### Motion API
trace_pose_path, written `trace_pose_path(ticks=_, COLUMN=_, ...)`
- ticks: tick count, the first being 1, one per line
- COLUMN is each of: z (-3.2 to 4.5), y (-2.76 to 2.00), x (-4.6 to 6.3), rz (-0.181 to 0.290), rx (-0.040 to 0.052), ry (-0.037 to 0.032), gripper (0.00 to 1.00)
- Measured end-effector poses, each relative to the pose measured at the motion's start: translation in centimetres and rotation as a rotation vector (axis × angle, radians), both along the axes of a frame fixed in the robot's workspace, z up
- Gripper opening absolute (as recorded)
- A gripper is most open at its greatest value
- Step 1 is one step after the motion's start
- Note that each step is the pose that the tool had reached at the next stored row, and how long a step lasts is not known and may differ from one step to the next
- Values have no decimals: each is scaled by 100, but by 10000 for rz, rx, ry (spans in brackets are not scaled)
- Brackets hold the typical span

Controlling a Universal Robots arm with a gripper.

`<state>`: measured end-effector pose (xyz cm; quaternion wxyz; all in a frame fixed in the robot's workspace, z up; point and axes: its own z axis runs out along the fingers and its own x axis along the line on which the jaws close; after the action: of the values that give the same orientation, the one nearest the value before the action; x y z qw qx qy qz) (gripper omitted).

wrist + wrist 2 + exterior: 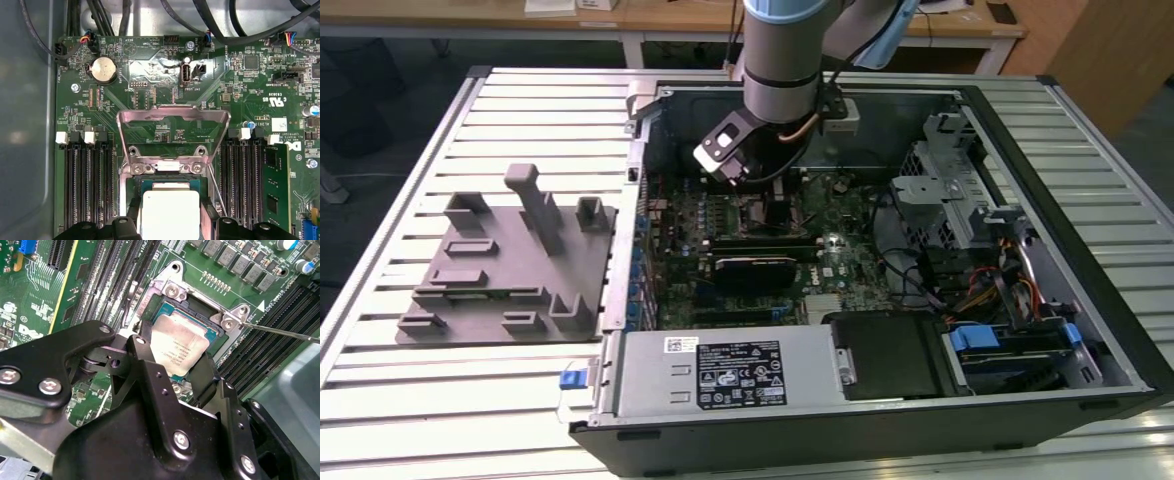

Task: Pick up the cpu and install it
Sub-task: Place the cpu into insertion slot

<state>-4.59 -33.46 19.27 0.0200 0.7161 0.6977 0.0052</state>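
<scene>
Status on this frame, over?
Gripper shut on cpu, low at open socket. Load plate flipped up. No obstruction seen.

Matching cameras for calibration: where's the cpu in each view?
Exterior view: cannot make it out; it would be under the gripper, mid-motherboard.
Second wrist view: cpu lies within the silver socket frame.
First wrist view: cpu sits just past the raised load plate.
Shared landmark: the socket frame, in both wrist views.
</scene>
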Motion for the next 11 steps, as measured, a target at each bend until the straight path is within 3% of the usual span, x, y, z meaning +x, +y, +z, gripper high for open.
trace_pose_path(ticks=9, z=-2, y=0, x=0, rz=0, rx=0, ry=0, gripper=54)
trace_pose_path(ticks=11, z=-2, y=0, x=0, rz=0, rx=1, ry=0, gripper=62)
